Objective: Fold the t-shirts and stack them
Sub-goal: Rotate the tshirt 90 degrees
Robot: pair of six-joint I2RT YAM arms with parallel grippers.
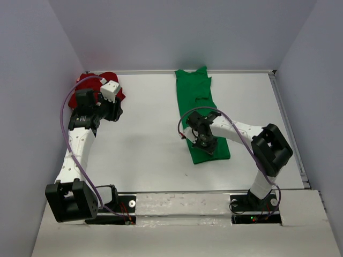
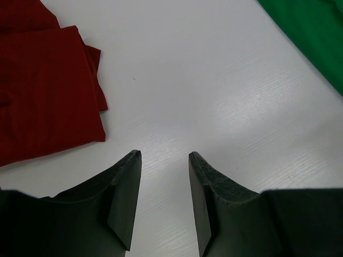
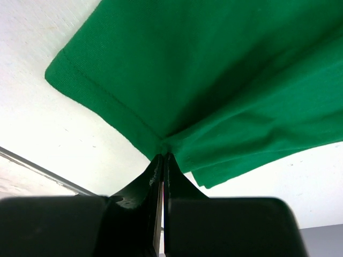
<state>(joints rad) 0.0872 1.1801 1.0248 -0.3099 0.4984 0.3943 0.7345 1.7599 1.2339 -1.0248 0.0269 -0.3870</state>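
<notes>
A white counter sits between pale walls. The right pincer grips the green shirt; the left pincer hangs half open beside the red shirt.

Bright green cloth t-shirt: soft matt knit, fine even weave, stitched hem band along the edge, no shine. Deep red cloth t-shirt: same soft matt knit, limp at the folded edges. White flat table top: smooth and hard, faint wood-grain streaks, mild satin sheen under the light. Left gripper, 2 black fingers: matt hard plastic, inner pads finely roughened. Right gripper: same matt black plastic. White arm shells: smooth plastic, slightly glossy. Thin purple cable: smooth sheath. Grey walls: plain, matt.
</notes>
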